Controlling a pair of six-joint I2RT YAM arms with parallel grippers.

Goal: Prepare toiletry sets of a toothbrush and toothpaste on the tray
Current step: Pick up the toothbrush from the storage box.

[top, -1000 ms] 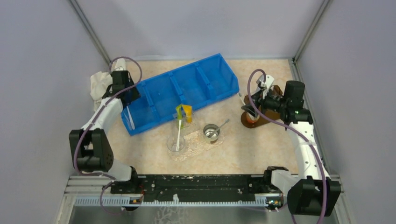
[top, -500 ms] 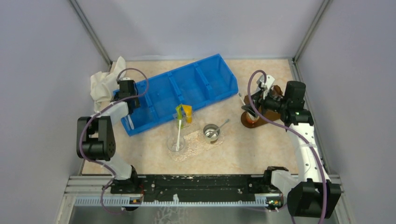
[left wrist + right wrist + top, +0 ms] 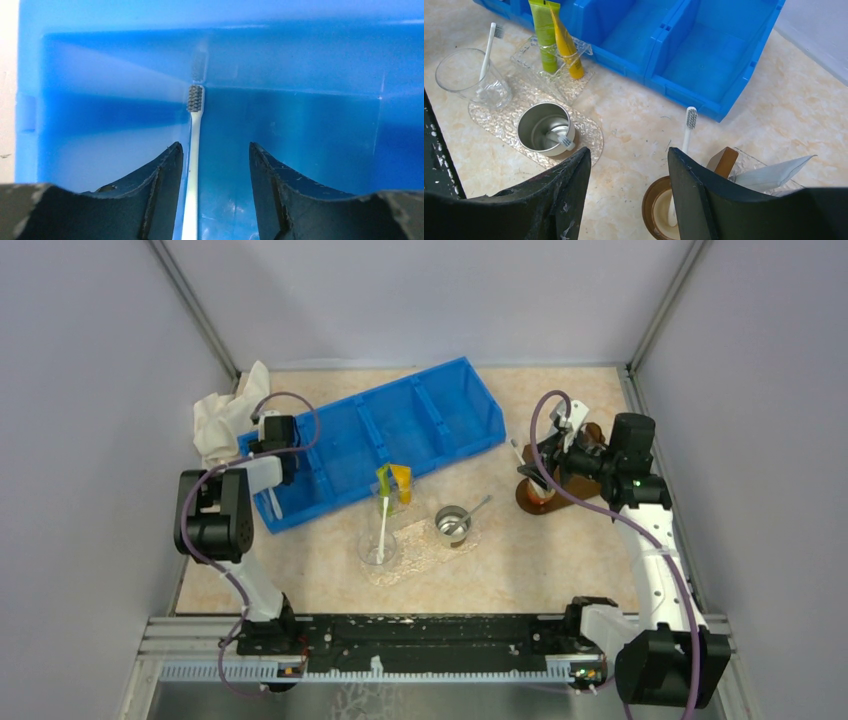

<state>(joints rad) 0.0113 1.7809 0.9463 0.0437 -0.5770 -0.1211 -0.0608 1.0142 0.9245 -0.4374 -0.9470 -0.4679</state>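
It looks like the job right now is picking up a toothbrush (image 3: 194, 165) from the blue bin (image 3: 310, 125). The left end effector (image 3: 214, 150) hangs low over the end part of the bin. Its two fingers stand apart and hold nothing. The toothbrush lies flat on the bin floor with its brush head by the far wall. It lies in the gap between the fingers, but not in the middle. In the wrist view it is just beside the finger on the left and apart from the other one. I think the next move calls for a small slide to that side, then a drop to the floor and a soft squeeze. The stick is thin and flat, so the fingers must go very low or they may slip over it. The right end effector (image 3: 629, 152) is open too, with nothing in it. It hangs above a brown cup (image 3: 651, 212) where another toothbrush (image 3: 688, 127) stands. On the surface (image 3: 634, 115), a bumpy clear tray (image 3: 591, 137) carries a glass (image 3: 454, 75) with a brush in it and a metal cup (image 3: 531, 125). Green and yellow toothpaste tubes (image 3: 544, 35) stand near it.
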